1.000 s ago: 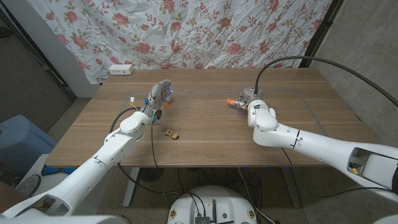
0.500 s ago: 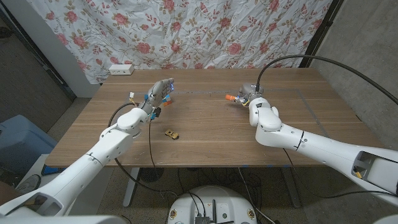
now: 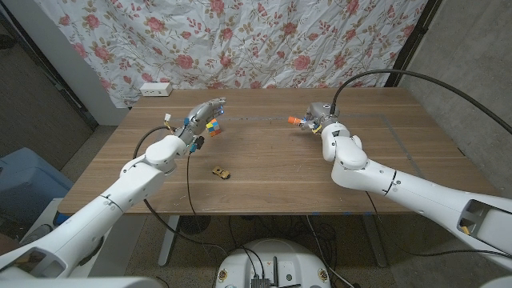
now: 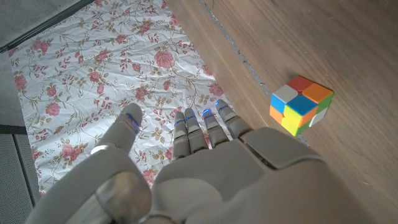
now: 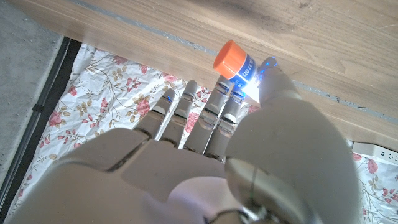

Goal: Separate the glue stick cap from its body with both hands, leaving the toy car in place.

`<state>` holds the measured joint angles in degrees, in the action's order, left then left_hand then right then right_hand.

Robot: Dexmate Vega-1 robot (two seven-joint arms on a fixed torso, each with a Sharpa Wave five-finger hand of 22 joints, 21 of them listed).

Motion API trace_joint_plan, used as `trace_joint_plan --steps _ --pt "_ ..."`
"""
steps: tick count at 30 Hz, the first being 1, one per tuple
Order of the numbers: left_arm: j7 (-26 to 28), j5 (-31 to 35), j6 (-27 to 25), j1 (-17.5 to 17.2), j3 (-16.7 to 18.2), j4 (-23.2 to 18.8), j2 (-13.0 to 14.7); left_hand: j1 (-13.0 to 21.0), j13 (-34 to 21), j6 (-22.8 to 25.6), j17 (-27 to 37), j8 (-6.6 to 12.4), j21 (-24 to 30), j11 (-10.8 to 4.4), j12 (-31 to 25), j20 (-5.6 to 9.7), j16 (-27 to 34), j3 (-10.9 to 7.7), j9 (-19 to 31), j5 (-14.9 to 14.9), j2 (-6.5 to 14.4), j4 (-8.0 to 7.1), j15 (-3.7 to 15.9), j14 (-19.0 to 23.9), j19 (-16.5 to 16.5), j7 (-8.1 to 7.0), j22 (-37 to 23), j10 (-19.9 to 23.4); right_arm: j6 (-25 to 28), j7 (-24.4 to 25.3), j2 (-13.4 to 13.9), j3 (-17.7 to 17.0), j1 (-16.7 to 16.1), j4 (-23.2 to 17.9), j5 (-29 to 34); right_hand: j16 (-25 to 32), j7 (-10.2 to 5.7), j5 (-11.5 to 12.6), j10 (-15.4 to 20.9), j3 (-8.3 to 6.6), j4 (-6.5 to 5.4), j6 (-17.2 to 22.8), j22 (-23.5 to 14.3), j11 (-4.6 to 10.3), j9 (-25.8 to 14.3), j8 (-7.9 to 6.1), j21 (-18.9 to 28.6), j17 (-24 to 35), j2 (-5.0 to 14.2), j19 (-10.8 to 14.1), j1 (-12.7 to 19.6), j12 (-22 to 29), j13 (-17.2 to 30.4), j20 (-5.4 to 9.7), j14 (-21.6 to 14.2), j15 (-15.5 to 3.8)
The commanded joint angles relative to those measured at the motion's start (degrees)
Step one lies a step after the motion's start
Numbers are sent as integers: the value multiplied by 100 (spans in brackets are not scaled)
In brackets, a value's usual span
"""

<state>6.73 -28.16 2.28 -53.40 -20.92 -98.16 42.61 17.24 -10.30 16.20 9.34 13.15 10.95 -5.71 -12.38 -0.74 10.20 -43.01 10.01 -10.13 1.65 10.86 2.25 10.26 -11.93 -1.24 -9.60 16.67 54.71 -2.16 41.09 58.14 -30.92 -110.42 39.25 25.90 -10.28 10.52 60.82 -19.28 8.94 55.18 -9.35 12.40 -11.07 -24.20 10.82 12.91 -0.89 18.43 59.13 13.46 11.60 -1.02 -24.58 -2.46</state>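
Observation:
The glue stick (image 5: 239, 67), a white body with a blue label and an orange cap (image 3: 294, 120), is pinched between the thumb and fingers of my right hand (image 3: 318, 118) above the table's far right-middle part. The cap sits on the body. My left hand (image 3: 203, 113) hovers over the far left part of the table with its fingers stretched out and nothing in them. The small yellow toy car (image 3: 221, 171) stands on the table nearer the front, below and to the right of the left hand, apart from both hands.
A multicoloured cube (image 3: 212, 124) (image 4: 301, 104) lies on the wood just beside the left hand's fingertips. A white power strip (image 3: 155, 89) sits at the table's far left corner. A floral cloth (image 3: 264, 40) hangs behind the table.
My right hand has lifted the glue stick a little higher. The left arm has swung leftward, its hand stretching out toward the back. The toy car has not moved.

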Motion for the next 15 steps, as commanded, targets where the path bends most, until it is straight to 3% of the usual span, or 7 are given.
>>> trace_joint_plan --steps 1,8,15 --pt "-126 353 -59 137 -62 -152 219 236 -22 206 21 79 18 -26 -38 -9 38 5 25 -27 -102 49 16 110 -119 -74 0 140 -286 28 26 -270 -221 -188 191 29 -274 41 54 26 -18 317 -12 -1 -14 8 3 28 56 58 -22 -23 29 -3 -65 -696" --pt "-363 433 -28 283 -141 -84 253 411 -31 280 28 91 -20 13 -8 -29 18 37 29 -27 -243 44 -114 108 -69 -70 -3 159 -500 8 42 -448 -360 -283 203 27 -275 41 53 30 -15 319 -12 -1 -14 16 -1 29 62 56 -15 -34 31 -1 -50 -703" --pt "-626 427 -42 411 -187 -41 311 536 -38 225 34 57 -40 -44 27 -58 -8 72 32 -29 -356 37 -146 27 -14 -83 -6 127 -673 26 38 -575 -470 -334 290 27 -275 40 50 33 -8 318 -12 1 -14 26 -3 30 69 60 -1 -46 33 -5 -41 -710"
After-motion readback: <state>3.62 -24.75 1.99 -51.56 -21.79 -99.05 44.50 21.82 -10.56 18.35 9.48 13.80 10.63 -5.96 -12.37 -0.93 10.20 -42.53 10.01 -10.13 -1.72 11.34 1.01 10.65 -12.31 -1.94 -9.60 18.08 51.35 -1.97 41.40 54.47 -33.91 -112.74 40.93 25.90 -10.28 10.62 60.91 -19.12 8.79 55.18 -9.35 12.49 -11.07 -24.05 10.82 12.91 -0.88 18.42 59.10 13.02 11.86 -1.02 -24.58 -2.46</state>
